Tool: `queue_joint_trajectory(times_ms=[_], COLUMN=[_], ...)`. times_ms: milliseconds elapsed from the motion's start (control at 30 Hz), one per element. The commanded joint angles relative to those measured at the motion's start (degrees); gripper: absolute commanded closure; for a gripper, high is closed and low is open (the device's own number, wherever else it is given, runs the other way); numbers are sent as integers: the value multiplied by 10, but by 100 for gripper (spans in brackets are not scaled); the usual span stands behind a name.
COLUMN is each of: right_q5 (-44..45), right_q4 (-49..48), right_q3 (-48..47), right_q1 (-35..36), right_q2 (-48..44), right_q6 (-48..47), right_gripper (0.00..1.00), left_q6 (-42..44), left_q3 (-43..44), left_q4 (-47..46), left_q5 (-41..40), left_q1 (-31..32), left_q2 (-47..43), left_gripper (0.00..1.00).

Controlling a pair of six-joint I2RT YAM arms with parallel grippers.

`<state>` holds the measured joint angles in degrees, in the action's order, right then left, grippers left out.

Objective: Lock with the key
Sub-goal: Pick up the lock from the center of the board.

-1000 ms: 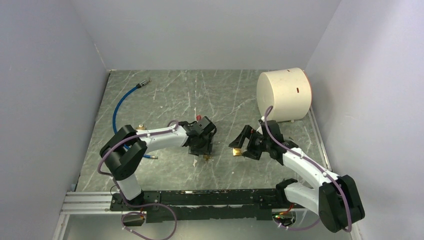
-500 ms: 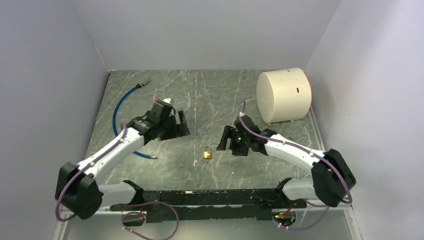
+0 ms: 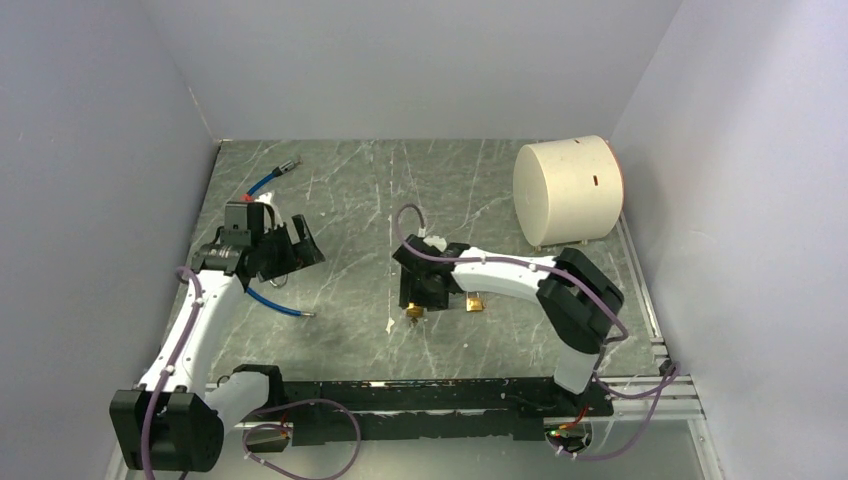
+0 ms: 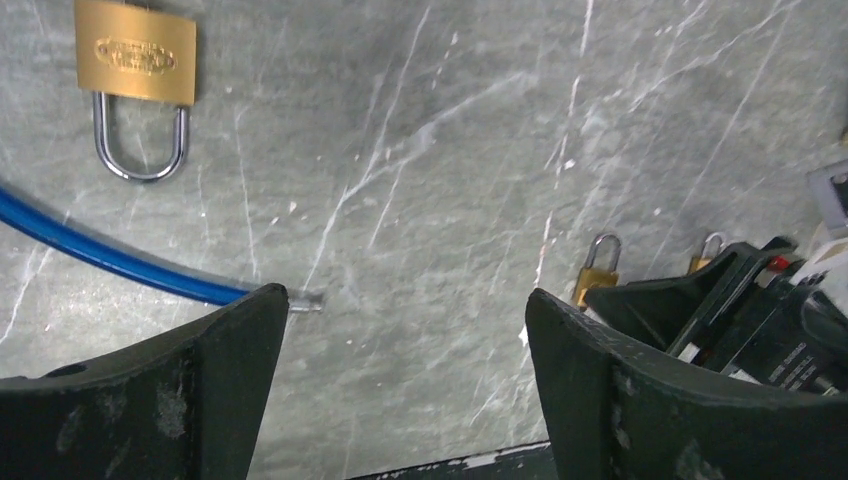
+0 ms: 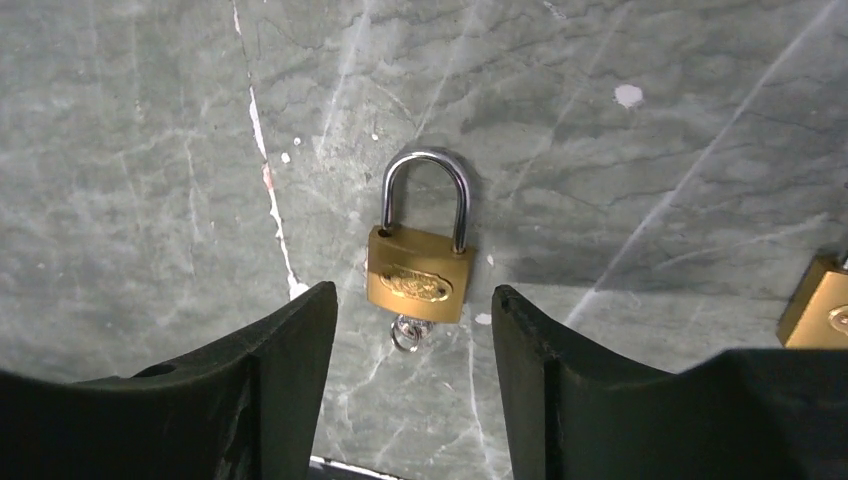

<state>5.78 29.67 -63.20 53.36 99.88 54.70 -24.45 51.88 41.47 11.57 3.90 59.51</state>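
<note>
A brass padlock (image 5: 420, 270) lies flat on the grey marble table (image 5: 150, 150), its steel shackle pointing away from me. A small key (image 5: 405, 333) with a ring sticks out of its bottom. My right gripper (image 5: 410, 310) hovers open over the lock's lower end, a finger on each side and touching nothing. From above, the right gripper (image 3: 418, 298) covers most of that padlock (image 3: 413, 312). My left gripper (image 3: 295, 250) is far off at the left, wide open and empty. In its own view the left gripper (image 4: 405, 300) frames bare table.
A second padlock (image 3: 474, 303) lies just right of the first, and a third padlock (image 4: 135, 50) rests near a blue hose (image 4: 110, 255). A white cylinder (image 3: 568, 190) stands at the back right. Grey walls close three sides, and a black rail (image 3: 420, 395) runs along the front.
My left arm has let go, opened wide and drawn back to the left. My right arm has swung left over the padlock, and its jaws have narrowed.
</note>
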Motion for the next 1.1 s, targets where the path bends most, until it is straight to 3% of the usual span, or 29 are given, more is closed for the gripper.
queue_joint_trajectory(times_ms=[0,633,1067], right_q5=[45,128,140], right_q4=[64,156,130], right_q3=[-59,-115,-95], right_q1=[19,67,79], right_q2=[32,126,122], right_q6=[23,63,3], right_gripper=[40,49,73], left_q6=[37,25,19], left_q3=[-14,-21,-25], left_q4=[0,19,23], left_q5=[46,-7,-26], left_q1=[-17,-17,-21], left_q2=[0,-86,-104], left_gripper=[9,10,9])
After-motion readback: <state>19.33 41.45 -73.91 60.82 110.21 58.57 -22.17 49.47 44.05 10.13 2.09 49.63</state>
